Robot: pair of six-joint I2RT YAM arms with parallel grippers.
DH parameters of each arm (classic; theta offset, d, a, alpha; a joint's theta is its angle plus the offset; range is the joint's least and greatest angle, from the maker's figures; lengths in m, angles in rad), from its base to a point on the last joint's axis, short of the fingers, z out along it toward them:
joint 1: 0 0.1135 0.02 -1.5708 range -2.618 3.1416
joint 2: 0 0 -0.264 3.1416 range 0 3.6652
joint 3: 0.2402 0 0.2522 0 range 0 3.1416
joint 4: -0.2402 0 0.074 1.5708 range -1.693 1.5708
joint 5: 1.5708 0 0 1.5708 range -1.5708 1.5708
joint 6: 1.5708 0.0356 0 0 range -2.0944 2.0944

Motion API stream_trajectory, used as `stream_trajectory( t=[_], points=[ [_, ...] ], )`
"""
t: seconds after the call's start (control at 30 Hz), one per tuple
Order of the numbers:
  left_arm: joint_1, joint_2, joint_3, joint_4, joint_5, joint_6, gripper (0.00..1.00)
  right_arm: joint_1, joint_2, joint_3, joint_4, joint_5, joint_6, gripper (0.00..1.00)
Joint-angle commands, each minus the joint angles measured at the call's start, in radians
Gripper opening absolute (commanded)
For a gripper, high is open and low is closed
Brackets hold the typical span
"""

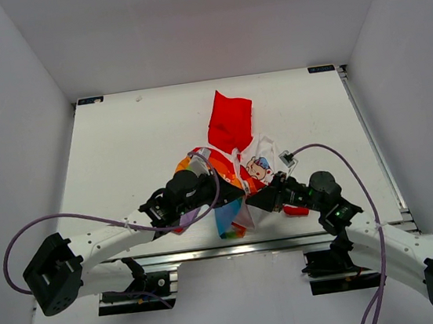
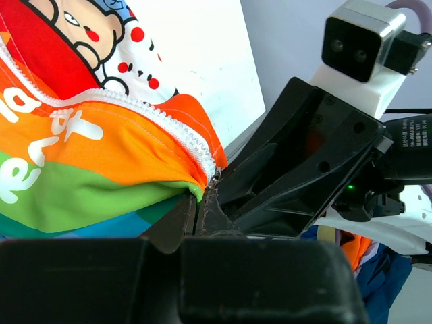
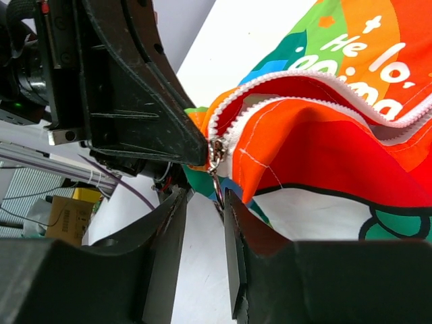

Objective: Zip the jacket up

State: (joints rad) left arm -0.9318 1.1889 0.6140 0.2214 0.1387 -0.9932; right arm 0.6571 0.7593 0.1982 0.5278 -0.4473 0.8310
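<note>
The jacket (image 1: 232,160) lies bunched near the table's front edge, its red hood (image 1: 231,119) pointing away. My left gripper (image 1: 235,195) (image 2: 200,199) is shut on the jacket's bottom corner, right at the lower end of the white zipper (image 2: 145,111), beside the rainbow half (image 2: 81,169). My right gripper (image 1: 256,200) (image 3: 202,196) faces it, its jaws a little apart. The metal zipper slider (image 3: 216,147) hangs just under the left fingertip (image 3: 192,152), and its pull ring (image 3: 218,181) dangles between the right jaws, close to the right-hand finger (image 3: 233,223). The zipper is undone above the slider.
A red cuff (image 1: 295,210) lies beside the right arm. Purple cables (image 1: 21,241) loop off both arms. An aluminium rail (image 1: 235,248) runs along the table's near edge, and white walls close in the white table (image 1: 120,150) on three sides.
</note>
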Motion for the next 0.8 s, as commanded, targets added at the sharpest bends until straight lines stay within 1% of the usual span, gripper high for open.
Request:
stream_trajectory(
  t=[0.0,0.1,0.17,0.27,0.3,0.37,0.47,0.5,0.6,0.63,0.67,0.7,0.73,0.77],
  points=[
    [-0.006,-0.032,-0.010,0.047,0.012,-0.007,0.00,0.010,0.017,-0.002,0.072,0.018,0.006,0.35],
    [-0.006,-0.032,-0.011,0.052,0.012,-0.007,0.00,0.015,0.032,-0.003,0.093,0.027,0.017,0.34],
    [-0.006,-0.032,-0.010,0.052,0.012,-0.009,0.00,0.019,0.037,-0.002,0.101,0.033,0.017,0.32],
    [-0.006,-0.032,-0.013,0.053,0.012,-0.012,0.00,0.026,0.034,-0.002,0.107,0.042,0.020,0.25],
    [-0.006,-0.031,-0.013,0.052,0.010,-0.012,0.00,0.029,0.031,-0.003,0.110,0.044,0.022,0.21],
    [-0.006,-0.031,-0.013,0.052,0.009,-0.009,0.00,0.029,0.023,-0.005,0.109,0.048,0.022,0.18],
    [-0.006,-0.028,-0.014,0.044,0.012,-0.001,0.00,0.029,0.014,0.000,0.100,0.050,0.026,0.06],
    [-0.006,-0.026,-0.013,0.038,0.010,0.002,0.00,0.030,0.012,0.006,0.092,0.050,0.029,0.00],
    [-0.006,-0.025,-0.008,0.004,-0.004,0.030,0.00,0.029,0.008,0.038,0.003,0.048,0.036,0.00],
    [-0.006,-0.025,-0.005,-0.007,-0.008,0.042,0.00,0.030,0.005,0.062,-0.068,0.053,0.040,0.00],
    [-0.006,-0.023,0.006,-0.043,-0.019,0.062,0.00,0.030,0.005,0.073,-0.103,0.053,0.048,0.00],
    [-0.006,-0.020,0.009,-0.056,-0.021,0.074,0.00,0.029,0.003,0.084,-0.136,0.055,0.052,0.00],
    [-0.006,-0.018,0.012,-0.071,-0.018,0.102,0.00,0.029,0.005,0.108,-0.211,0.067,0.069,0.00],
    [-0.007,-0.018,0.015,-0.079,-0.017,0.116,0.00,0.030,0.006,0.119,-0.238,0.070,0.072,0.00]
  ],
)
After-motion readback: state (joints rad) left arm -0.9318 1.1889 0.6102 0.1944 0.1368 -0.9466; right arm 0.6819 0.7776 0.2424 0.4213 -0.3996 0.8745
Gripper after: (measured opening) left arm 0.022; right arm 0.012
